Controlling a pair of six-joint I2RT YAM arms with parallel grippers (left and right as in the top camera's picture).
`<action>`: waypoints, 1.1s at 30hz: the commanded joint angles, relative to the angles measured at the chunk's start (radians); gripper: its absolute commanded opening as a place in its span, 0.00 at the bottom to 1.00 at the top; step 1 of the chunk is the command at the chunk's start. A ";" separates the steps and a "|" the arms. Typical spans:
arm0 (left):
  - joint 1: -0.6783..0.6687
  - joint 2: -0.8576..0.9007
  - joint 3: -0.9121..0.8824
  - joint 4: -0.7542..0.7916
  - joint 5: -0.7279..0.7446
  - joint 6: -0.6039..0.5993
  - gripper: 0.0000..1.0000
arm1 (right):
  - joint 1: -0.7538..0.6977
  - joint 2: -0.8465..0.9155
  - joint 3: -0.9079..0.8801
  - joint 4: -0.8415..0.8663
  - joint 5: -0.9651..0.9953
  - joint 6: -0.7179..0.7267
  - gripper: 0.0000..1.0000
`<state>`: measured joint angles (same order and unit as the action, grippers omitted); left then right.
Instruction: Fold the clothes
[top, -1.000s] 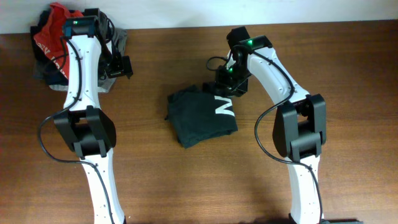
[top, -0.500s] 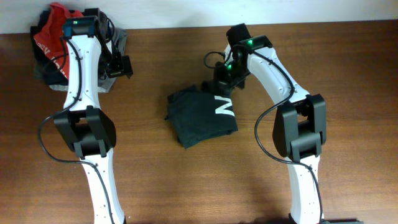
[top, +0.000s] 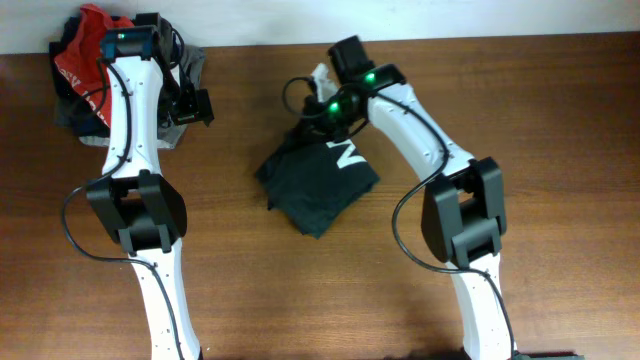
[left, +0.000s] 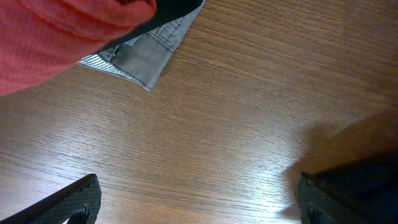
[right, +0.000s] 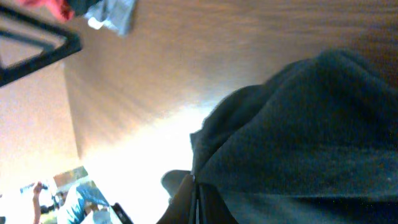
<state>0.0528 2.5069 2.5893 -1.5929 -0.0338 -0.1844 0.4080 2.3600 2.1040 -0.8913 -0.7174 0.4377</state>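
Two arms flank the clothes, a dark, wrinkled heap on the table with one corner pointing at the near edge. The white mark shows on the top right part of the heap.

The right gripper sits at the far edge of the clothes. In the wrist view its jaws are pressed together with the rim of the dark cloth pinched at their tips (the cloth bunches up into a ridge just past them).

The left gripper hangs well to the left of the clothes, over bare wood. Its jaws are spread wide with nothing between them, and only the two fingers show at the bottom corners of its view.

Farther left of the clothes, at the table's far corner, lie a red shirt and a grey garment. The grey hem reaches close to the left gripper but is not touching it.

Bare wood lies on every side of the clothes: a wide stretch to the right, a broad band toward the near edge between the two arm bases, and a narrower strip on the left before the left arm.
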 joint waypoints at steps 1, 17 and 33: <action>0.002 -0.033 0.014 0.002 0.003 -0.013 0.99 | 0.030 0.003 0.021 0.017 -0.051 -0.011 0.04; 0.002 -0.033 0.013 -0.008 0.005 -0.013 0.99 | 0.031 -0.018 0.065 -0.130 0.065 -0.051 0.22; -0.032 -0.033 0.013 -0.043 0.249 0.225 0.99 | -0.156 -0.072 0.376 -0.790 0.573 -0.116 0.98</action>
<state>0.0372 2.5069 2.5893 -1.6348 0.1707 -0.0341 0.2966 2.3207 2.4630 -1.6344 -0.1898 0.3321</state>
